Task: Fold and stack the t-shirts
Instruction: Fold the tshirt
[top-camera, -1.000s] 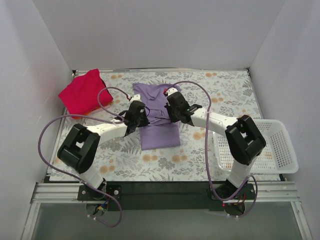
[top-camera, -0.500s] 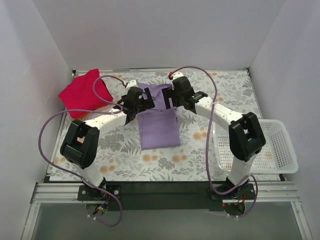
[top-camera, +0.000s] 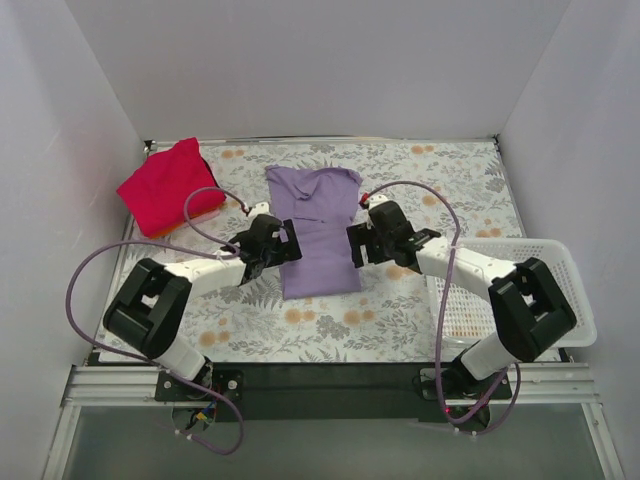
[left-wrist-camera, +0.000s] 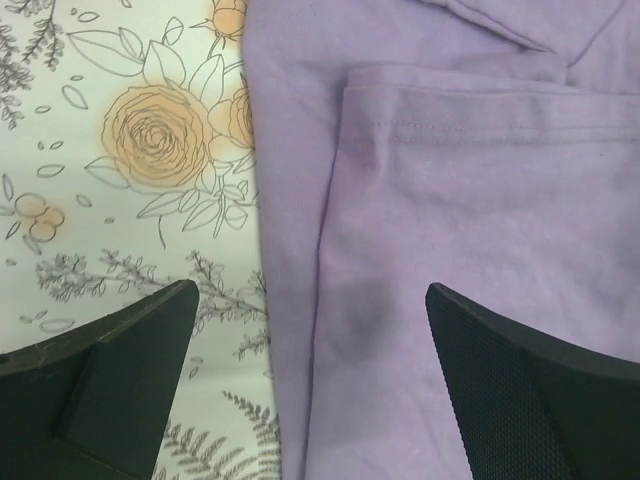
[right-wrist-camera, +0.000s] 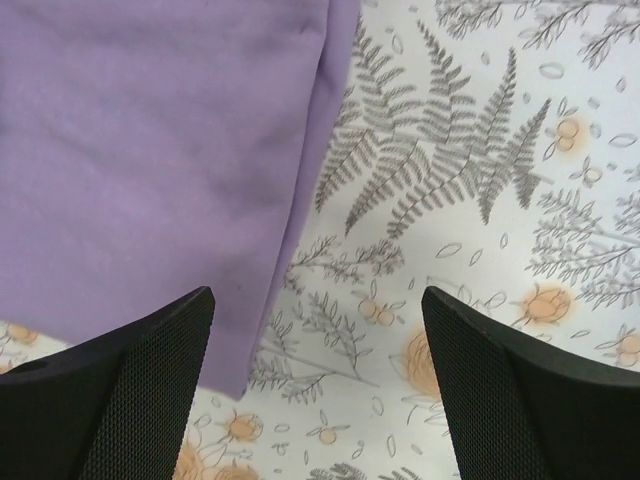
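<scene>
Judging by this, left tool (top-camera: 291, 248) and right tool (top-camera: 357, 244) both gape empty over the long edges of the lavender t-shirt (top-camera: 318, 228) lying centre-frame on the counter (top-camera: 450, 172), so I'd pinch both side edges level before folding.

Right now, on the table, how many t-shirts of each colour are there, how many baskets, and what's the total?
lavender t-shirt: 1
red t-shirt: 1
white mesh basket: 1
Total: 3
</scene>
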